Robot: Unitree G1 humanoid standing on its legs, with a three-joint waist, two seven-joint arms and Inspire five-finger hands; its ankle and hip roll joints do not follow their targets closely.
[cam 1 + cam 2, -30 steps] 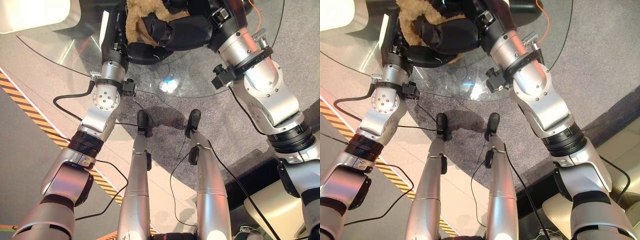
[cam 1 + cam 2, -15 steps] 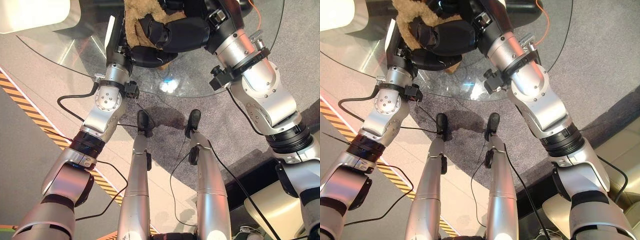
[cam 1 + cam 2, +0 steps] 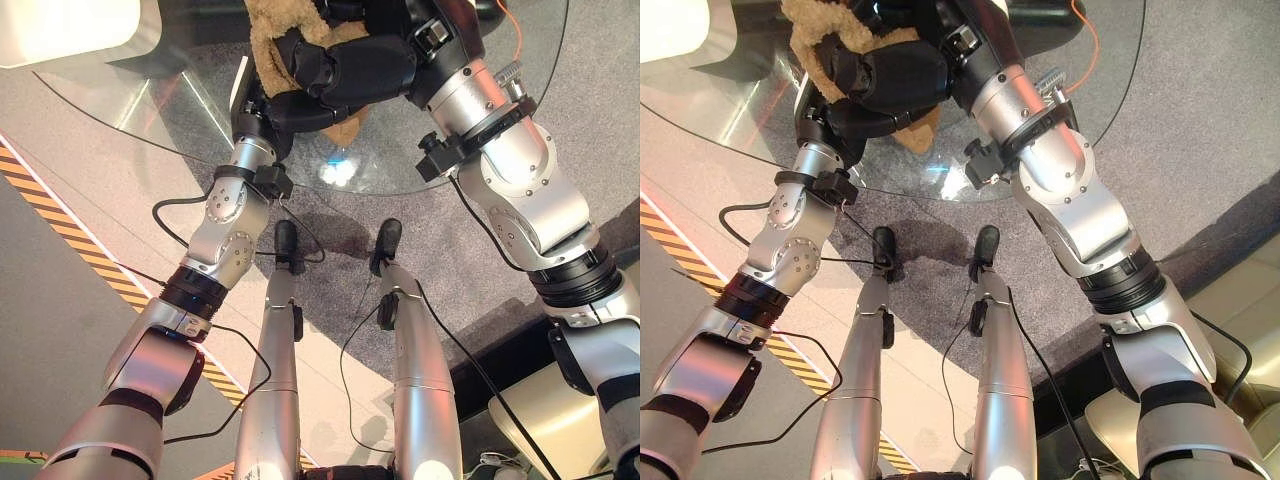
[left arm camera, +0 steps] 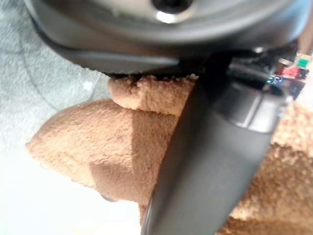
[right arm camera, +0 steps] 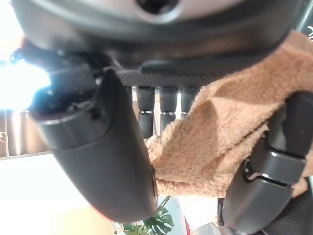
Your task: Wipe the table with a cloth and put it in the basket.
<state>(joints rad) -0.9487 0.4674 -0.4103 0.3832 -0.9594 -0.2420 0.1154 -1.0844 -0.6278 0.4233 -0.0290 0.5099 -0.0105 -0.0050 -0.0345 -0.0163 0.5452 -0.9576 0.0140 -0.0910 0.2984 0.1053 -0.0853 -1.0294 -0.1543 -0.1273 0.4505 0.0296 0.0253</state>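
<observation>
From the left eye view we see the tan cloth (image 3: 268,30) above the glass counter (image 3: 150,105) at 12 o'clock, under both hands. In our left wrist view, the left hand (image 4: 210,161) presses its thumb into the cloth. In our right wrist view, the right hand (image 5: 98,142) curls around the cloth.

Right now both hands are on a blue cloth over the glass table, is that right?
Not quite: the cloth is tan, not blue, as the left eye view and both wrist views show. The rest holds: the left hand and right hand are both on it, over the glass table.
</observation>
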